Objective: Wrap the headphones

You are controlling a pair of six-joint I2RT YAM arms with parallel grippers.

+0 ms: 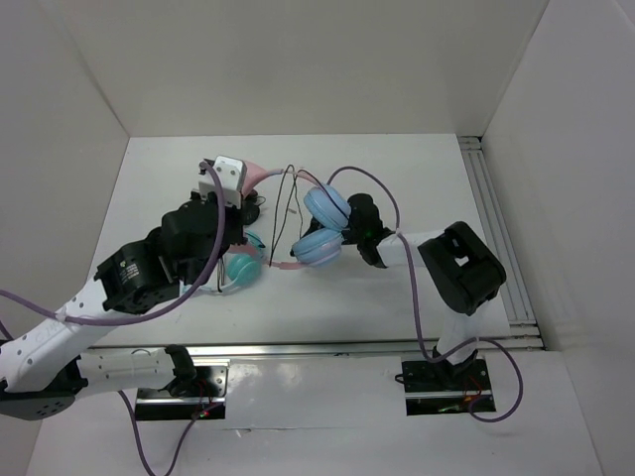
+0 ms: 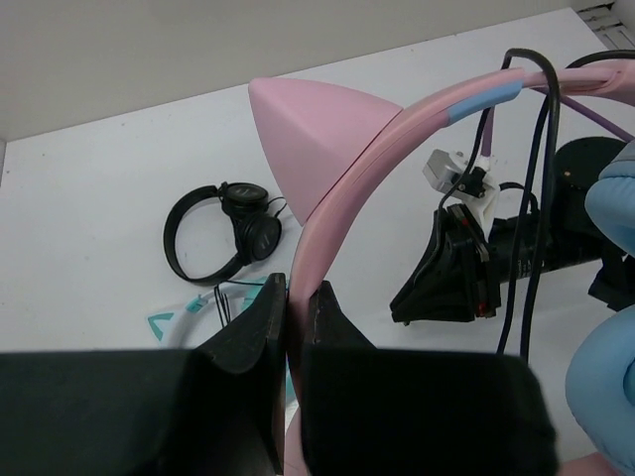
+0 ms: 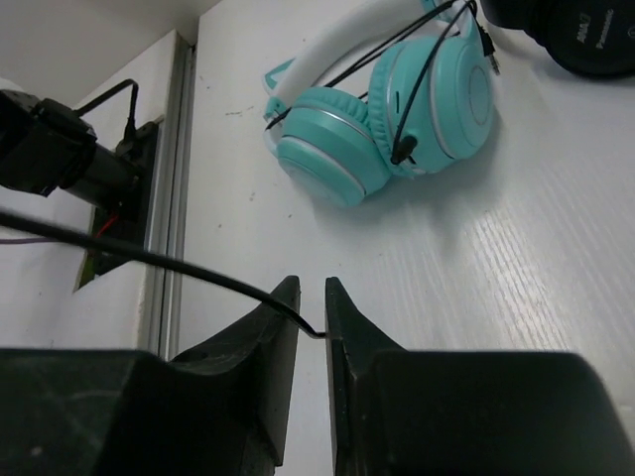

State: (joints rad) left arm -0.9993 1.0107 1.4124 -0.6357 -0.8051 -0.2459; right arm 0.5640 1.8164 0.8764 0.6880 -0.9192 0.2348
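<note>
— Nearest to us sat the left gripper, didn't it, its two black fingers pressed onto the pink headband?

— Yes, we saw it pinching the band just below one pink cat ear. The headphones were around the middle of the table, somewhat toward the far edge, with both light blue ear cups on the right-hand side of the band.

— And the right gripper?

— We found its jaws a narrow slit apart, with the thin black cable running in from the left and dipping into that slit. Whether the pads truly nipped it, we could not tell from that angle.

— What else did we note?

— Teal headphones lay on the table, toward the near left corner from the pink pair. Small black headphones lay near them, closer to the far edge.
</note>
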